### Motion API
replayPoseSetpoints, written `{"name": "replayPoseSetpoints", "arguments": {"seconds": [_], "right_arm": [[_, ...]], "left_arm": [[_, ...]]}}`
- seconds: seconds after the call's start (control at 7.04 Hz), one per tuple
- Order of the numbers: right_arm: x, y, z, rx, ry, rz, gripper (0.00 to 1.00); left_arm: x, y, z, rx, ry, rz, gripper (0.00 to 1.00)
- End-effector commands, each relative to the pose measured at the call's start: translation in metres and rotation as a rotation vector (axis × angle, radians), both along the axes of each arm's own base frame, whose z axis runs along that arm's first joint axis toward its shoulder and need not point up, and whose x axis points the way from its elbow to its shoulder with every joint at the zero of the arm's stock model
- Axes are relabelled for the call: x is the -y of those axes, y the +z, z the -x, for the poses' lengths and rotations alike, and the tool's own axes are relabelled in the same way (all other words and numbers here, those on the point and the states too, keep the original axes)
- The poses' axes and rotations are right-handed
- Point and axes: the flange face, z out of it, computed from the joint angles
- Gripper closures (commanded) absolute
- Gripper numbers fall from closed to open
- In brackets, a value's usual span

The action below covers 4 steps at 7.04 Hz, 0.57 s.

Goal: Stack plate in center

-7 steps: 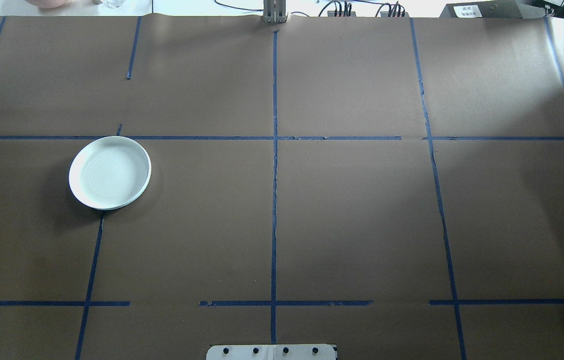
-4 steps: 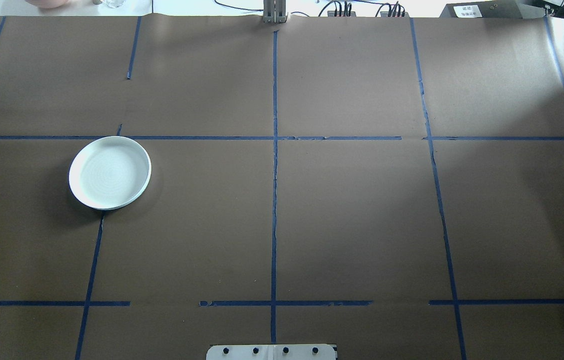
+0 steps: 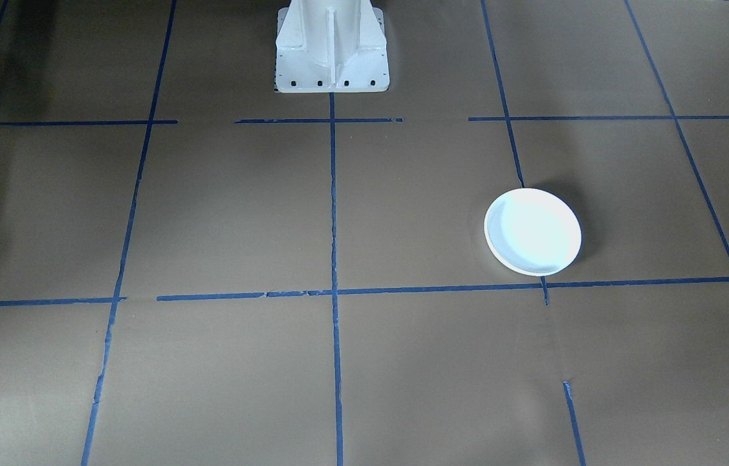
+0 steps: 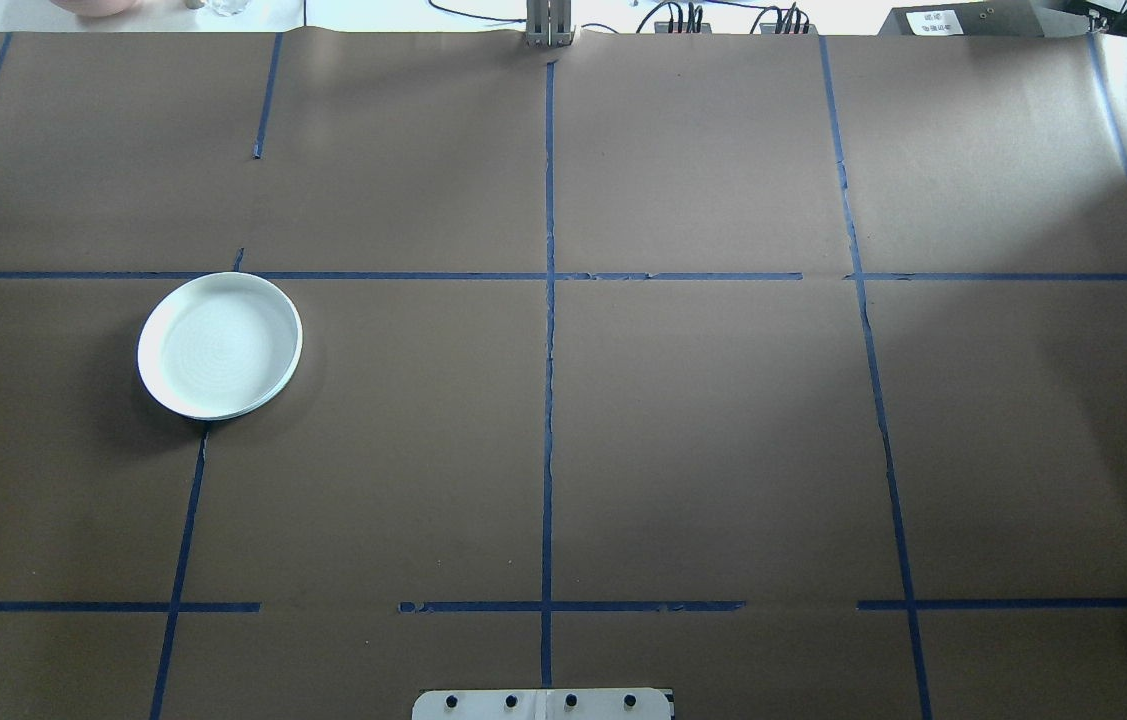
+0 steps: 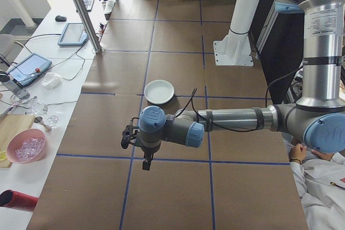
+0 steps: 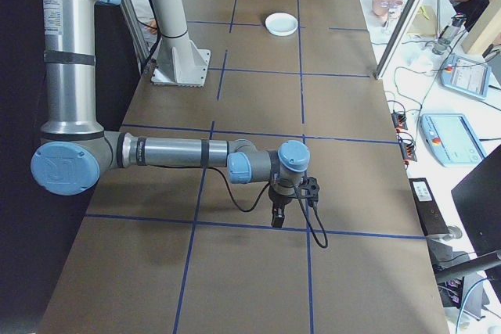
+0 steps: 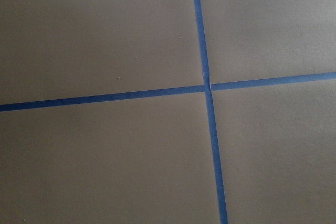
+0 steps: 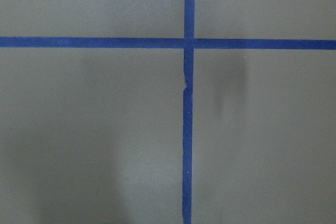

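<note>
One white plate (image 4: 220, 346) sits flat on the brown tabletop (image 4: 723, 440), on the robot's left half, well away from the centre cross of blue tape lines (image 4: 549, 276). In the overhead view it lies just below the horizontal tape line, covering the left vertical one, a full grid cell from the middle line. The front-facing view shows the same plate (image 3: 532, 231) on that picture's right, so the two views agree.

Neither arm shows in the overhead or front views. The left gripper (image 5: 146, 161) appears only in the left side view, hanging off a folded arm at the table's left end, pointing down above the paper. From it the plate (image 5: 159, 91) lies farther in along the table, toward the middle. The right gripper (image 6: 277, 214) appears in the right side view, at the opposite end, with the plate (image 6: 281, 23) far off across nearly the whole tabletop. Whether either pair of jaws is open or closed I cannot tell from these side views; nothing seems to be held. Both wrist cameras show bare paper and tape crossings, no plate.

So the left arm is clearly nearer, and it looks like the one to take this. A round plate has no long axis, so any point on the rim serves. Only one plate is in sight; what it stacks onto is not visible.
</note>
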Motion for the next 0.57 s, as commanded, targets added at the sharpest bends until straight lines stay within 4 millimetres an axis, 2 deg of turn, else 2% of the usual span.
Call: {"name": "replayPoseSetpoints", "arguments": {"seconds": [0.0,0.28,0.43], "right_arm": [[0.000,0.000,0.000,0.000,0.000,-0.001,0.00],[0.000,0.000,0.000,0.000,0.000,-0.001,0.00],[0.000,0.000,0.000,0.000,0.000,0.001,0.00]], "left_arm": [[-0.003,0.006,0.003,0.000,-0.011,0.016,0.00],[-0.009,0.017,0.004,-0.003,-0.013,0.068,0.00],[-0.005,0.014,0.004,-0.004,-0.015,0.089,0.00]]}}
